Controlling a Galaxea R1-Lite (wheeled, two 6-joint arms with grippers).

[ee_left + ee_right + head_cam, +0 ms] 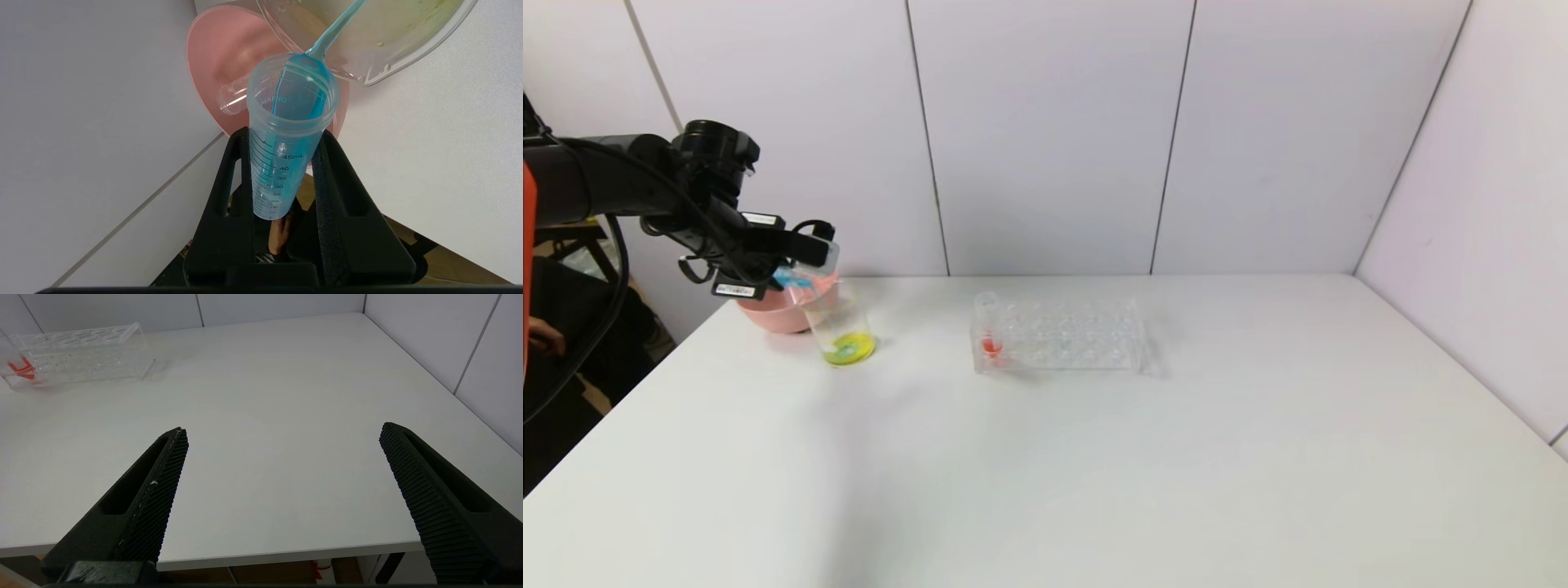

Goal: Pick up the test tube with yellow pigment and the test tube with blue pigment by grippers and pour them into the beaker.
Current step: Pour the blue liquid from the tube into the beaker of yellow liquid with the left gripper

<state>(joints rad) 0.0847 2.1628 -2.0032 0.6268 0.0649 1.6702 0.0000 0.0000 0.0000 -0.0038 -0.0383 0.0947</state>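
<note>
Three views reach my console. From the head camera, I see the left gripper raised over the far left corner of the white table, its jaws clamped on the test tube with blue pigment, which is tipped toward the beaker. The beaker stands on the table just in front of a pink bowl, with yellow-green liquid pooled at its bottom. Near the middle of the table sits a clear tube rack; one tube with red-orange liquid stands upright in its left end.

On the left wrist camera, my left gripper pinches the graduated body of the blue tube between both fingers. A thin blue stream runs from the tube's mouth over the beaker rim and into it. Behind the tube lies the pink bowl, and a clear, empty-looking tube rests on its side inside it; whether this is the yellow one I cannot tell.

On the right wrist camera, my right gripper hangs above the near right part of the table with its jaws spread wide and nothing between them. The rack and its red-orange tube sit well apart from it.
</note>
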